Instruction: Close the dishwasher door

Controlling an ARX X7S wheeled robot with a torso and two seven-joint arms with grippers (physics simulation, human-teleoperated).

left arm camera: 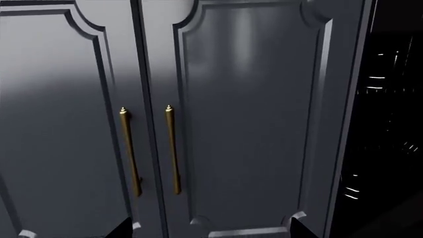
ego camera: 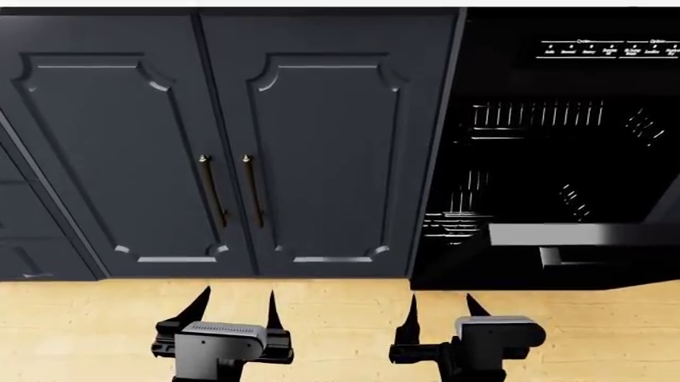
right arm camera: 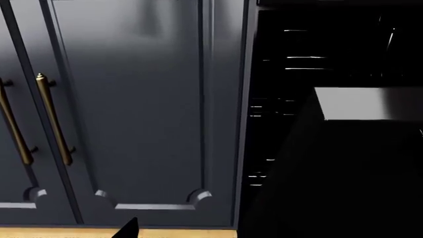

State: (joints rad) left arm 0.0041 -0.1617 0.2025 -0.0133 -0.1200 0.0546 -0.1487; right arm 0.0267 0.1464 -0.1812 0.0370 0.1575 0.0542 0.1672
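Note:
The dishwasher door is a glossy black panel at the right of the head view, hanging part open, its silver-grey top edge tipped out from the dark cavity. It also shows in the right wrist view with its silver edge. My left gripper is open and empty over the floor, facing the navy cabinet doors; its tips show in the left wrist view. My right gripper is open and empty, short of the door's left side. Only one of its fingers shows in the right wrist view.
Two navy panelled cabinet doors with brass handles stand left of the dishwasher. Wire racks glint inside the open cavity, under a control strip. Light wood floor runs along the cabinet base. More navy drawers are at the far left.

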